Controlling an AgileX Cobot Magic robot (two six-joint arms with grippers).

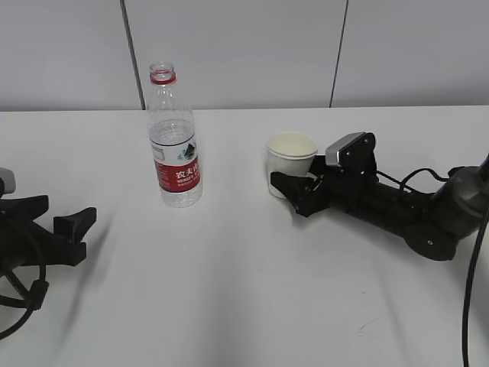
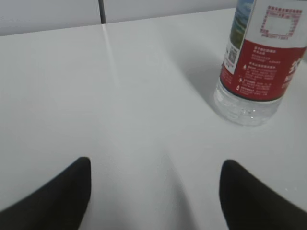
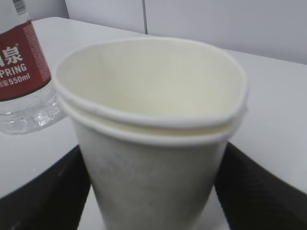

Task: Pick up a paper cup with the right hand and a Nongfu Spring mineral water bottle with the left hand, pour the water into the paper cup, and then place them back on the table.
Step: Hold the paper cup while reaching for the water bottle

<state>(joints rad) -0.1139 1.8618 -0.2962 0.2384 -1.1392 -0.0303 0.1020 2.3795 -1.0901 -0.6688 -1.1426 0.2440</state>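
Observation:
The paper cup [image 1: 291, 153], off-white with a doubled rolled rim, stands right of centre on the table [image 1: 244, 290]; its base is hidden behind the gripper. My right gripper [image 1: 294, 191] is shut on it low down, with a black finger pressed against each side of the cup [image 3: 153, 158]. The cup looks empty inside. The Nongfu Spring bottle [image 1: 174, 141] stands upright and uncapped at centre left, with water in it. My left gripper [image 1: 76, 233] rests low at the left edge, open and empty, well short of the bottle [image 2: 259, 62], which stands ahead to its right.
A pale wall with dark vertical seams [image 1: 134, 53] runs behind the table's far edge. The right arm and its black cable [image 1: 470, 290] lie across the right side of the table. Bare white tabletop lies between the bottle and the cup and along the front.

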